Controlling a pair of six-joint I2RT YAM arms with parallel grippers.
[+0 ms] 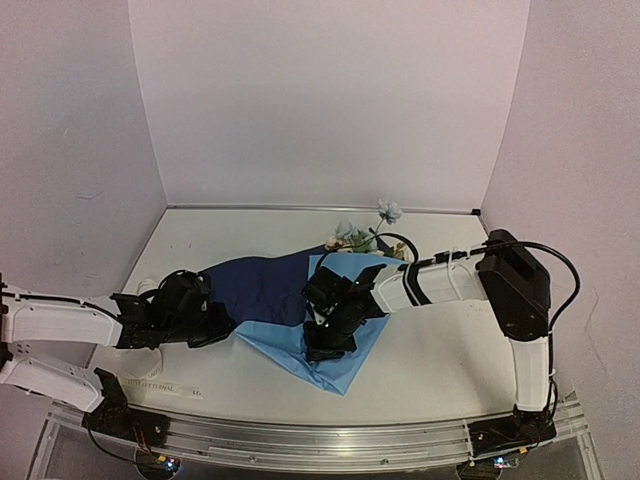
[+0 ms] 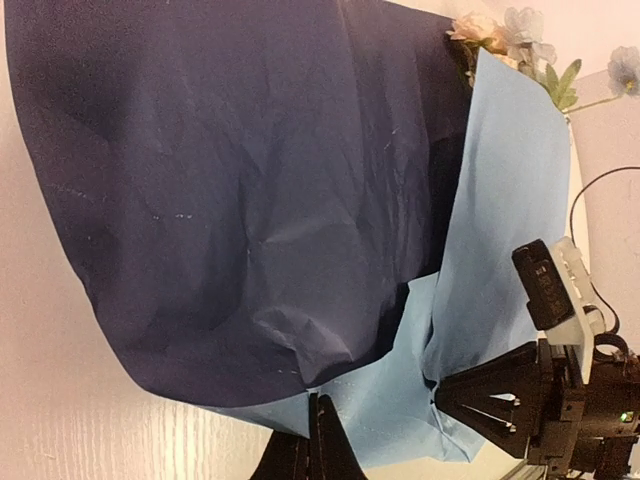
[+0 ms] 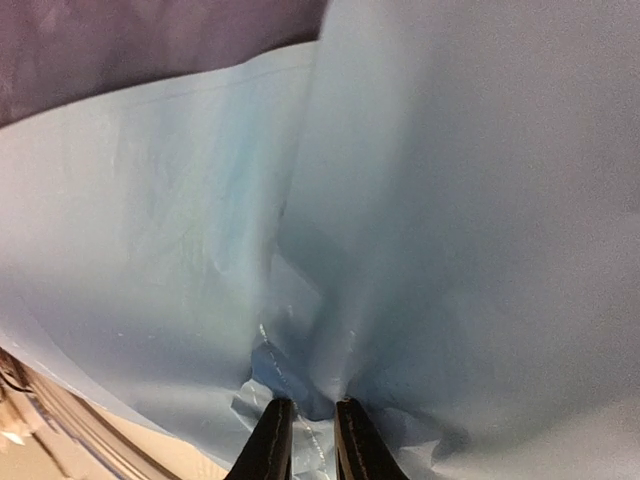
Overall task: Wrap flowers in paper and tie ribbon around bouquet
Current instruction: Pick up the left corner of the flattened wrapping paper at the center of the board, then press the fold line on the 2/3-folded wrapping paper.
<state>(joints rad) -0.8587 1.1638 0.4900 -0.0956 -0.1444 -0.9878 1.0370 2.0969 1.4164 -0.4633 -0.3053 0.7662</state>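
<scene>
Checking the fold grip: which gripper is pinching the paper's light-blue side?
The right gripper: its jaws pinch a crumpled light-blue fold of the paper. The left gripper is shut at the paper's dark-blue edge.

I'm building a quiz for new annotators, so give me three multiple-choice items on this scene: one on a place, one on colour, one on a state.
1. Where do the flowers stick out of the paper?
A) at its far end
B) at its near end
C) at its left side

2. Which colours does the paper show?
A) red and white
B) dark blue and light blue
C) green only

3. The right gripper is:
A) wide open in the air
B) closed on light blue paper
C) holding a flower stem

Answers:
1 A, the blooms show beyond the far edge.
2 B, a dark face lies folded over a light one.
3 B, its fingers pinch crumpled light paper.
</scene>
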